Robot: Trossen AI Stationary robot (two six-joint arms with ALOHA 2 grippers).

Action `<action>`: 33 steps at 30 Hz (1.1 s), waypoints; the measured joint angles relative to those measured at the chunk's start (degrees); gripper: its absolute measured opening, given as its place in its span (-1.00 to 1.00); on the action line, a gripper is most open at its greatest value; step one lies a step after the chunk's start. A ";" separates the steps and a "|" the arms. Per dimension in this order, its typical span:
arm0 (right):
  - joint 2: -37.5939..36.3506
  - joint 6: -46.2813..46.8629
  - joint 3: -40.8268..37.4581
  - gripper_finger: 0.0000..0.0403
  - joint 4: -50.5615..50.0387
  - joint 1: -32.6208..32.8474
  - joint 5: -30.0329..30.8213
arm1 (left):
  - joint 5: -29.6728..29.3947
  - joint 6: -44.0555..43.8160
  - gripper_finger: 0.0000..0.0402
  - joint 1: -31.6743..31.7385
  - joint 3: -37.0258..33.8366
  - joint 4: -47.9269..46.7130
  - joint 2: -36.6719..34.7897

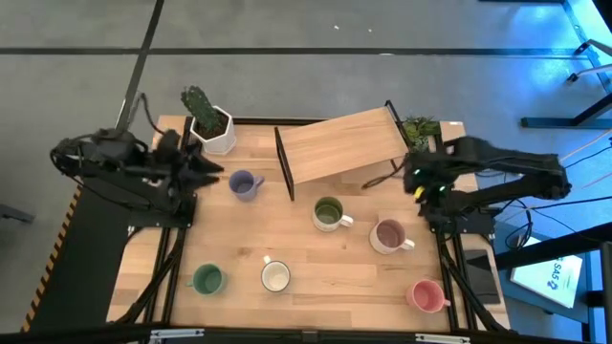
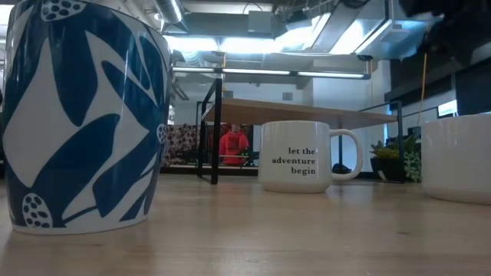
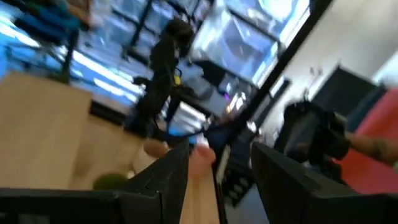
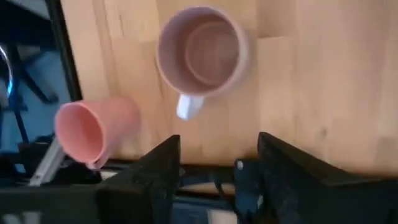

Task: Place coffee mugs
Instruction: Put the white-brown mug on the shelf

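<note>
Six mugs stand on their bases on the wooden table: lavender-blue [image 1: 245, 183], olive green [image 1: 328, 213], mauve [image 1: 387, 235], teal green [image 1: 208, 279], white [image 1: 275, 276] and pink [image 1: 426, 295]. My left gripper [image 1: 212, 170] is open near the table's left edge, just left of the lavender-blue mug and apart from it. My right gripper [image 1: 418, 183] is open at the table's right side, beyond the mauve mug. Its wrist view shows the mauve mug [image 4: 202, 53] and the pink mug [image 4: 93, 130] past the open gripper [image 4: 217, 162]. The low view shows the white mug [image 2: 295, 157] close up.
A tilted wooden shelf on a black frame [image 1: 339, 145] stands at the table's far middle. A white hexagonal cactus pot [image 1: 212, 124] sits at the far left corner, a small green plant [image 1: 421, 129] at the far right. Bare wood lies between the mugs.
</note>
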 joint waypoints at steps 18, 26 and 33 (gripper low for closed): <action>-3.94 15.91 -6.12 0.19 11.72 13.83 16.91 | -6.57 0.17 -0.11 0.02 0.02 2.66 1.29; -1.40 15.93 -8.38 0.19 13.05 13.85 17.68 | -9.64 -0.04 -0.11 0.02 0.00 -0.14 1.42; 0.89 15.83 -12.05 0.19 18.24 13.85 17.33 | -9.61 -0.08 -0.11 0.02 0.00 -0.15 1.41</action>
